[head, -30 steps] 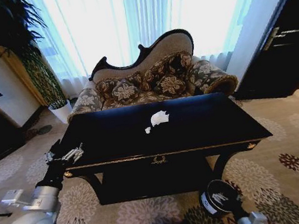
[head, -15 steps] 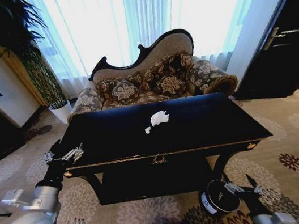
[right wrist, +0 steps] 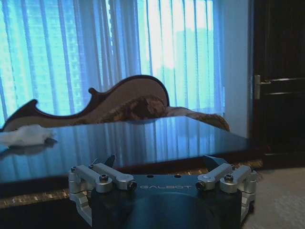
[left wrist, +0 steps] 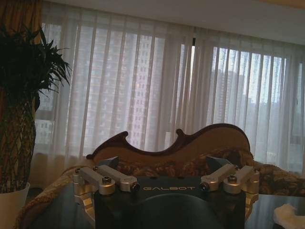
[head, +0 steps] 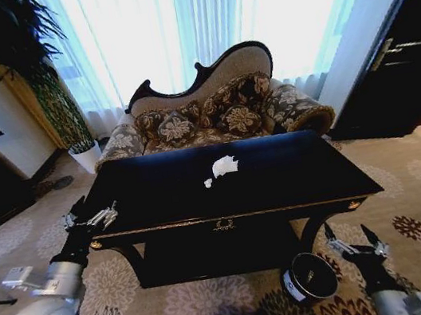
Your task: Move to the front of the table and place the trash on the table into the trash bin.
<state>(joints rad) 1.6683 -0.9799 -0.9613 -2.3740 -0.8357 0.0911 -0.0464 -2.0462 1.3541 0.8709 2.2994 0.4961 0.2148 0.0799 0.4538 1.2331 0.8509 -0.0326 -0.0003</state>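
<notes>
Your right gripper (head: 355, 245) hangs open and empty beside the trash bin (head: 309, 277); the tissue (head: 224, 166) sits mid-table (head: 304, 182), the left gripper (head: 92, 220) open near its corner.

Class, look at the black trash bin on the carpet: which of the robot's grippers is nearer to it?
Right. The right gripper hovers just beside the trash bin; the left gripper sits far off by the table corner.

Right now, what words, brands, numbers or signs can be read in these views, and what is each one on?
"GALBOT": on the dark body of the left gripper, in its wrist view.
"GALBOT": on the dark body of the right gripper, in its wrist view.
White mark on the side of the small black cylindrical trash bin: too small to read.
</notes>
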